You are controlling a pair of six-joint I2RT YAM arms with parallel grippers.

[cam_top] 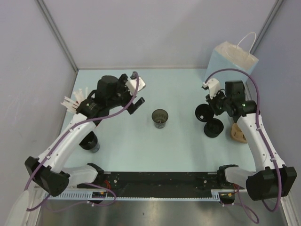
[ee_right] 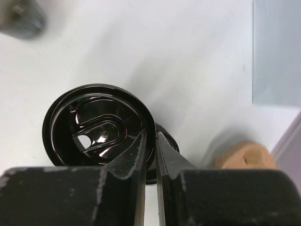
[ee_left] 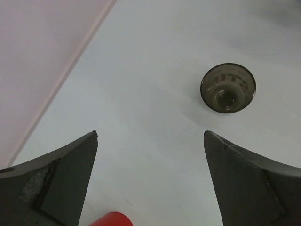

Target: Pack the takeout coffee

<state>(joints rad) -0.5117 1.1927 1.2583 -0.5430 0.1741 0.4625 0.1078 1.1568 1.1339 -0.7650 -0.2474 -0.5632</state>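
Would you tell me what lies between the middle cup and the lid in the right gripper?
Nothing: the top view shows bare table between the cup and the black lid pinched by the right gripper.

Robot test cell in a lab, not a lived-in room: bare grey wall panels (cam_top: 155, 33) meet at metal corner posts (cam_top: 56, 33) around a plain pale-blue worktop (cam_top: 178, 150). Left arm (cam_top: 66, 141) and right arm (cam_top: 261, 141) are bolted to a black rail (cam_top: 164, 179) at the near edge, purple cables (cam_top: 254, 87) running loose. Only staged props on the worktop, e.g. pale-blue paper bag (cam_top: 233, 59) and takeout coffee (ee_right: 94, 113).
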